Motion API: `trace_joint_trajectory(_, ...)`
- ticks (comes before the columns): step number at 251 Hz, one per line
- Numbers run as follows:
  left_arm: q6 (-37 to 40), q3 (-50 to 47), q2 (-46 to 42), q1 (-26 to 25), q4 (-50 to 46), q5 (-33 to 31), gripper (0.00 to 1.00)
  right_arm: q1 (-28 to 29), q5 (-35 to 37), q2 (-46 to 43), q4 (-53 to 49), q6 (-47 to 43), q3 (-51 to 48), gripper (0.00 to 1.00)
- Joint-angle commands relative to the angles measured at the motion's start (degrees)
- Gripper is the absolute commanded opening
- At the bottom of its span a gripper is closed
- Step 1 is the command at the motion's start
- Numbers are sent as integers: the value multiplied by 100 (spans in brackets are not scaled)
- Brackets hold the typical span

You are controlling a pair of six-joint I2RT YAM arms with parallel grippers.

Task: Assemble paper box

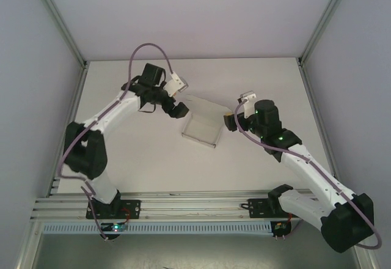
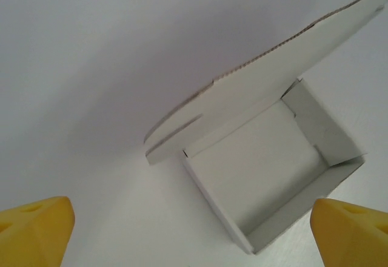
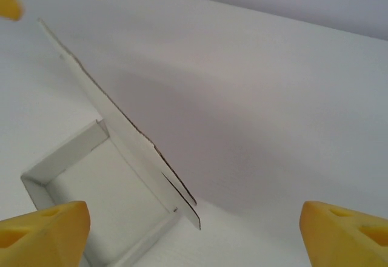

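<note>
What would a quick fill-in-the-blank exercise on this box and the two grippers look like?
The paper box sits on the table with its lid ____.
The left gripper and the right gripper each hold ____.
The grippers' fingertips are coloured ____.
Missing words: open; nothing; yellow.

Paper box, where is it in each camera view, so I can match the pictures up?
Top external: paper box mid-table, lying open.
Left wrist: paper box right of centre, its inside showing.
Right wrist: paper box at lower left.
Shared landmark: the raised lid, standing up along one long side.
</note>
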Motion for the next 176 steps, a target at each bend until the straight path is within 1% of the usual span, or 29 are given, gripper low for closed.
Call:
trace_joint_trajectory(1,1644,645,528,78,-1004,231,100,-287,-1336,185,-250,-660,66,86)
trace_joint_trajectory(12,1922,959,763,97,-1329,440,100,-340,-1422,310,-366,-734,143,84)
trace_joint_trajectory(32,2600,1528,1118,94,-2188,963,95,-357,-1600,553,-602,-998,269,82)
trace_joint_trajectory(45,2968,1740,1252,99,-2510,1205,92,-361,-1622,697,-667,-1136,313,79)
trace_joint_trajectory(60,3145,1787,1316,98,-2484,1289,91,-385,-1526,831,-726,-1200,360,79)
trace_joint_trajectory(75,3163,1798,1353,98,-2343,1312,89,-456,-1453,946,-775,-1228,417,78)
trace_joint_trajectory(87,3218,1859,1408,98,-2347,1339,87,-529,-1541,1034,-754,-1263,458,77)
trace_joint_trajectory(103,3384,1947,1485,104,-2399,1408,86,-607,-1673,1148,-684,-1274,496,75)
trace_joint_trajectory(134,3473,2204,1725,98,-2483,1376,84,-638,-1860,1397,-669,-1447,616,73)
trace_joint_trajectory(167,3512,2542,2020,115,-2516,1273,84,-736,-1828,1667,-683,-1537,733,73)
trace_joint_trajectory(176,3518,2665,2115,116,-2596,1255,82,-790,-1867,1745,-672,-1560,763,73)
